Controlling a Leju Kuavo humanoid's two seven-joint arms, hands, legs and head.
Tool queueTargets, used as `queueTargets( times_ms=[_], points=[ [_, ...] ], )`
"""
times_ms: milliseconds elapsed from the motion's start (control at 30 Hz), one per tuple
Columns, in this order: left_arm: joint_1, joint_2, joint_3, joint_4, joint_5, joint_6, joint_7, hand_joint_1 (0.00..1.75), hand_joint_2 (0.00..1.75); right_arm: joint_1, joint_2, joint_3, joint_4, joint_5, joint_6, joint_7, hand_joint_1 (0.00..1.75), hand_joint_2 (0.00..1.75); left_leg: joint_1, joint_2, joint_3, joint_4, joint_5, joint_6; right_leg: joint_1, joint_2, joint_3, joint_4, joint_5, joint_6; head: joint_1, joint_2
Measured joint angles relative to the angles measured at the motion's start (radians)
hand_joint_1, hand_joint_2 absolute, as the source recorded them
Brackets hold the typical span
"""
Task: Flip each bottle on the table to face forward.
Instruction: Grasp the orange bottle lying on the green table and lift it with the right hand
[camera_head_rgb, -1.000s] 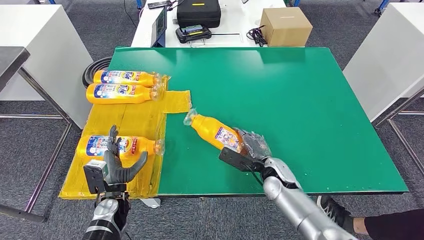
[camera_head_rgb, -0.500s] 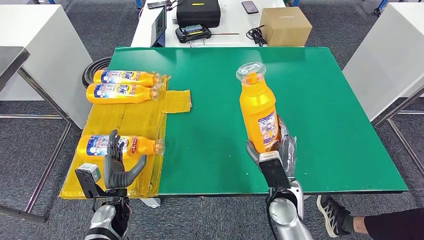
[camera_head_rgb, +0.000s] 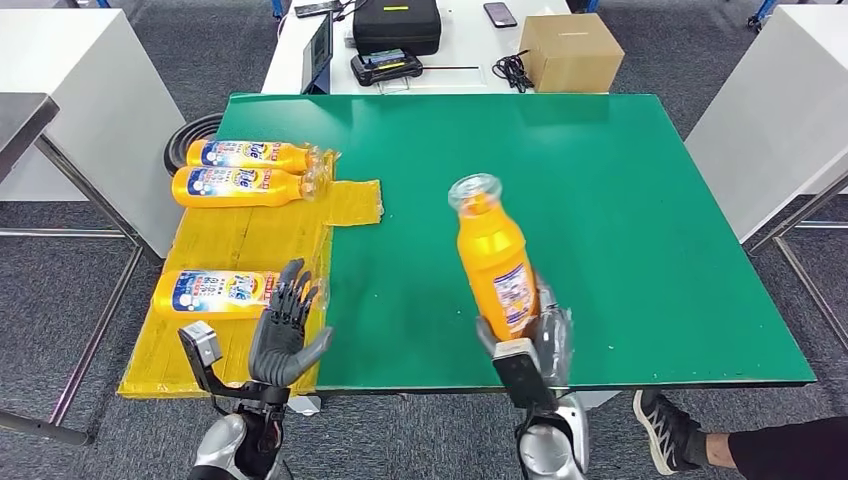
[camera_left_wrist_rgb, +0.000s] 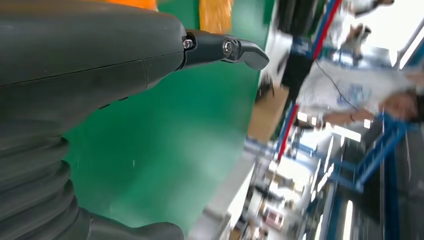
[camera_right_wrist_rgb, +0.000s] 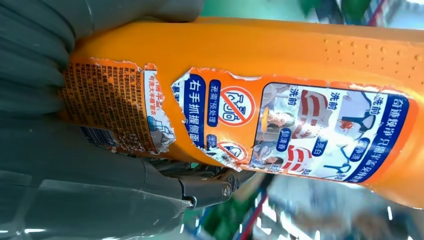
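My right hand (camera_head_rgb: 535, 335) grips an orange bottle (camera_head_rgb: 492, 258) by its base and holds it upright above the front of the green table (camera_head_rgb: 620, 200), clear cap up. Close up, the bottle (camera_right_wrist_rgb: 280, 100) shows its torn back label, with my right hand (camera_right_wrist_rgb: 75, 165) wrapped around the lower part. My left hand (camera_head_rgb: 283, 328) hovers open, fingers spread, over the near end of the yellow mat (camera_head_rgb: 240, 240), just in front of a lying orange bottle (camera_head_rgb: 225, 291). Two more orange bottles (camera_head_rgb: 245, 172) lie side by side at the mat's far end. My left hand (camera_left_wrist_rgb: 100, 65) holds nothing.
A white table beyond the green one carries a black case (camera_head_rgb: 397, 25), a cardboard box (camera_head_rgb: 571, 52) and small devices. White tables (camera_head_rgb: 780, 120) flank both sides. A person's shoe (camera_head_rgb: 668, 425) shows on the floor at the lower right.
My right hand lifted the orange bottle off the table, stood it upright, then shifted it slightly left and nearer. My left hand moved right.
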Motion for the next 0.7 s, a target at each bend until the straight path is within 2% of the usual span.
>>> queueTargets(
  times_ms=[400,700],
  points=[
    [0.006,0.014,-0.074,-0.024,-0.009,-0.03,0.007,0.0,1.75,-0.024,0.04,0.07,0.141,0.023,0.02,-0.004,1.73,1.75,0.0,0.0,0.0,0.0,0.0,0.0,0.0,0.0,0.0,0.0,0.0,0.0,0.0,0.0],
    [0.005,0.023,-0.133,-0.024,-0.071,-0.049,0.017,0.0,1.75,-0.112,0.095,0.197,0.263,0.055,0.018,0.004,1.75,1.75,0.001,0.0,0.0,0.0,0.0,0.0,0.0,0.0,0.0,0.0,0.0,0.0,0.0,0.0]
  ],
)
